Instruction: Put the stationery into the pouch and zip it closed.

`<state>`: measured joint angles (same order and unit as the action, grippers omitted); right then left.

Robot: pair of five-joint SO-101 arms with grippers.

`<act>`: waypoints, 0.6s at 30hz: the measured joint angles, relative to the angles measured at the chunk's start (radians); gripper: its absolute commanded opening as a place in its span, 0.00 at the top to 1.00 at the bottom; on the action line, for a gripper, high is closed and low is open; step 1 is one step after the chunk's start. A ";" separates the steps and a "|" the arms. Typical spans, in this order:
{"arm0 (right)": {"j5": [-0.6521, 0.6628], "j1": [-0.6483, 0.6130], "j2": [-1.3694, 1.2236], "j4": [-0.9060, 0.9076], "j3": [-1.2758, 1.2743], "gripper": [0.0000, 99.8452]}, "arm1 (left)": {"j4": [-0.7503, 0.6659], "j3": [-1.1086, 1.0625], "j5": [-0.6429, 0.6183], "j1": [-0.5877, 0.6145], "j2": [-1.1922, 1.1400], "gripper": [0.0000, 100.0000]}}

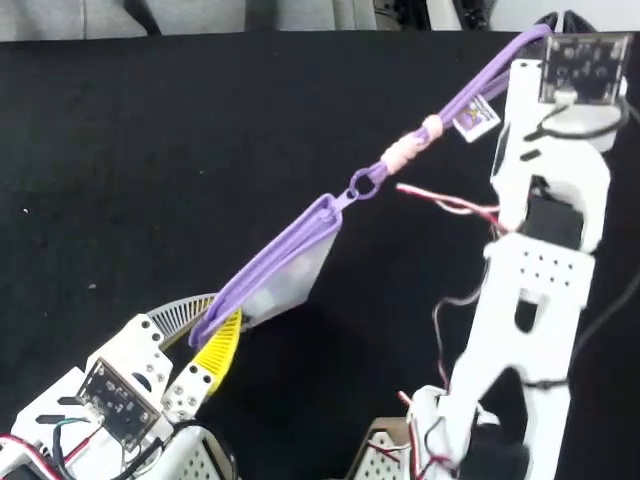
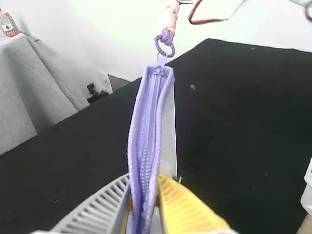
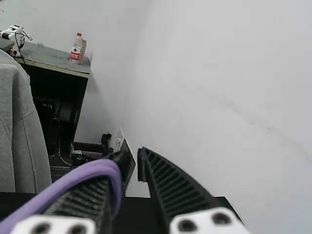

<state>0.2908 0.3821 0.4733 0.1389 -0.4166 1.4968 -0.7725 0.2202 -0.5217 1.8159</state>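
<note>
A purple pouch (image 1: 285,270) hangs stretched in the air above the black table (image 1: 150,150). My left gripper (image 1: 205,328) is shut on its lower end, with the grey and yellow fingers on either side (image 2: 144,195). In the left wrist view the pouch (image 2: 151,126) runs edge-on away from me, its zip teeth joined up to the slider ring (image 2: 163,41). From that ring (image 1: 362,185) a purple strap (image 1: 490,75) with pink beads (image 1: 410,150) runs taut to the right arm (image 1: 540,230) at the back right. My right gripper (image 3: 132,158) is partly open, with the strap (image 3: 83,178) looped round its left finger.
A small tag (image 1: 477,117) dangles from the strap near the right arm. Loose red wires (image 1: 450,205) jut out from that arm towards the pouch. The table's far edge meets grey cloth (image 1: 200,15). Open black surface lies to the left and under the pouch.
</note>
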 measured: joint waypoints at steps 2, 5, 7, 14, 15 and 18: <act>0.000 0.002 -0.054 0.000 0.029 0.99 | -0.002 0.000 0.000 -0.002 0.000 0.97; 0.000 0.002 -0.095 0.006 0.040 0.99 | -0.002 -0.002 0.000 -0.002 0.000 0.97; 0.000 0.002 -0.098 0.040 0.040 0.99 | -0.002 -0.002 0.000 -0.002 0.000 0.95; 0.003 -0.031 -0.080 0.195 0.078 0.99 | -0.023 -0.043 -0.051 0.006 0.017 0.70; 0.003 -0.035 -0.071 0.213 0.084 0.99 | -0.034 -0.048 -0.083 0.008 0.017 0.69; 0.002 -0.087 -0.041 0.276 0.094 0.99 | -0.043 -0.051 -0.195 0.015 0.017 0.69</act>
<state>0.2923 0.2946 0.4319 0.4150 -0.3230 1.4538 -0.8232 0.0253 -0.5063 1.8328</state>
